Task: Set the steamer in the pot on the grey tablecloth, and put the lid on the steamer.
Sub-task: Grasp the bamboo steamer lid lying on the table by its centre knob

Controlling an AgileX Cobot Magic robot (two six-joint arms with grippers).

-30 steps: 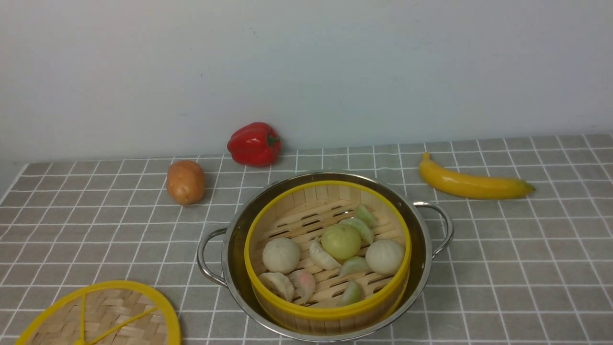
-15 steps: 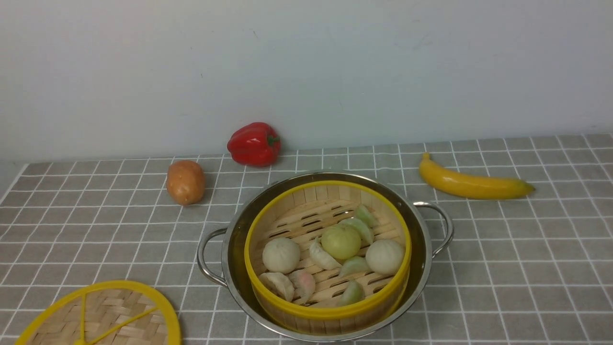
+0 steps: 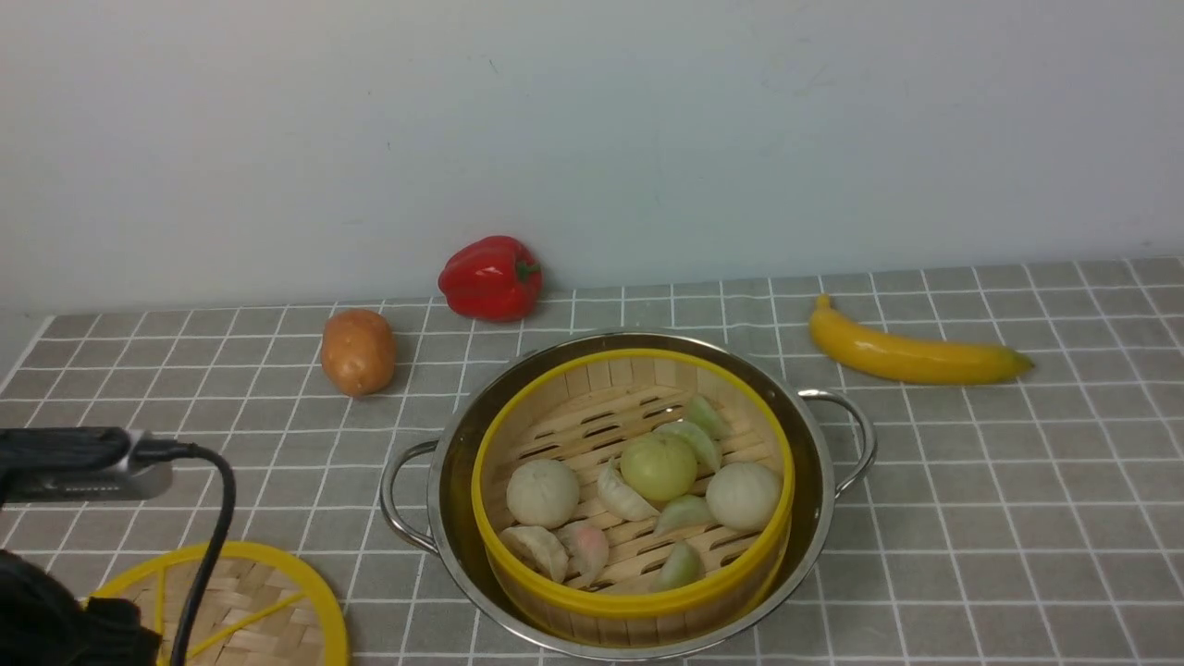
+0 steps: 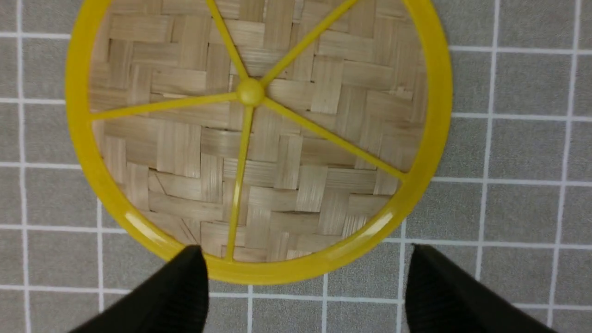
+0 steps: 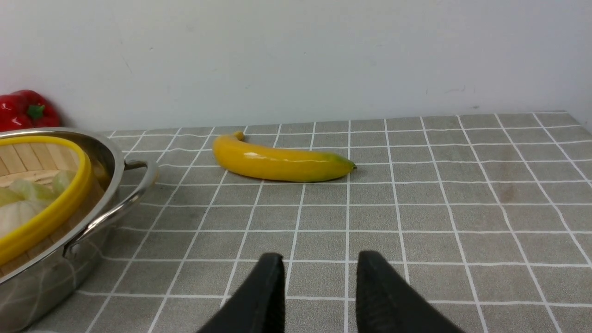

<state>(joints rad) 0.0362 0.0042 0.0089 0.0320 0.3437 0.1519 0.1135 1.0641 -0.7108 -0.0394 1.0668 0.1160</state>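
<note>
Nearest, the lid [image 4: 256,138] lies flat on the grey tablecloth [image 3: 971,481], with the left gripper [image 4: 304,259] spread wide above its rim, empty. The right gripper [image 5: 319,259] hangs apart, holding nothing. Farther back, the steamer [image 3: 583,430] already sits in the pot [image 3: 458,481]; only the lidding remains.

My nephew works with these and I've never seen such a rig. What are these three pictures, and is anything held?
It is a two-armed robot. One picture looks forward from between the arms; the other two come from a camera on each wrist. On the grey checked cloth stand a steel pot with a bamboo steamer of buns inside, plus a pepper, potato and banana. The left arm hangs over the woven lid, jaws open. The right arm's jaws, those black tips, are open too. Nothing is held.
</note>
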